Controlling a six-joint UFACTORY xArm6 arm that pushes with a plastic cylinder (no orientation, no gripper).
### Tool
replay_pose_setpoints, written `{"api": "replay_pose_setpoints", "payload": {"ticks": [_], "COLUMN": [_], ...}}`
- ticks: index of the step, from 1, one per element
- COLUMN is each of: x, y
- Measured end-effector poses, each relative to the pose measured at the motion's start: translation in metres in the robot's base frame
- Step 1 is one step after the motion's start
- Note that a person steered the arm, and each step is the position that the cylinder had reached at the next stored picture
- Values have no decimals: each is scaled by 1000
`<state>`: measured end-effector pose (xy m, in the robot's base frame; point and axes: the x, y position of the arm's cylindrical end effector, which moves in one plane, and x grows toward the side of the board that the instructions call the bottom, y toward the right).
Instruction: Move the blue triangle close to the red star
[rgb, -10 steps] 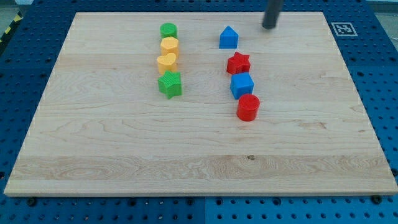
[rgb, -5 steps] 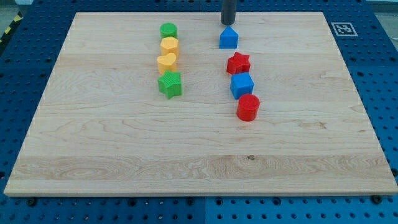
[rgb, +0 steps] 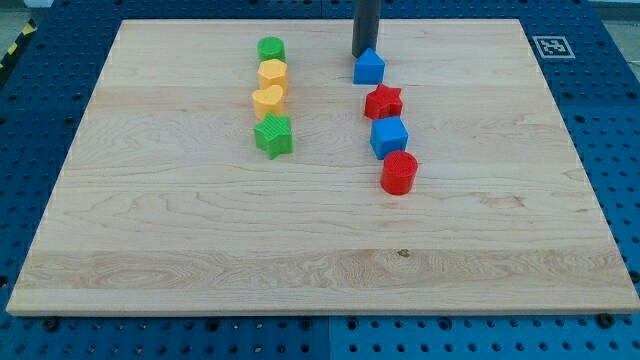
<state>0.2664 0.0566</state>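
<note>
The blue triangle (rgb: 369, 68) sits near the view's top, just above the red star (rgb: 383, 102), with a small gap between them. My tip (rgb: 362, 54) is right behind the blue triangle's upper left side, touching or nearly touching it. The dark rod rises from there out of the view's top.
Below the red star lie a blue cube (rgb: 389, 137) and a red cylinder (rgb: 399, 172). To the left is a column: a green cylinder (rgb: 270, 48), a yellow hexagon (rgb: 272, 73), a yellow heart (rgb: 267, 100) and a green star (rgb: 273, 136). A marker tag (rgb: 552, 46) is at the board's top right corner.
My tip moved left from the top right to behind the blue triangle, then forward against it. The blue triangle has shifted slightly down towards the red star.
</note>
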Motion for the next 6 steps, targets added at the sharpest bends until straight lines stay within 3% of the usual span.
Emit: {"api": "replay_pose_setpoints", "payload": {"ticks": [6], "x": [13], "y": [1]}}
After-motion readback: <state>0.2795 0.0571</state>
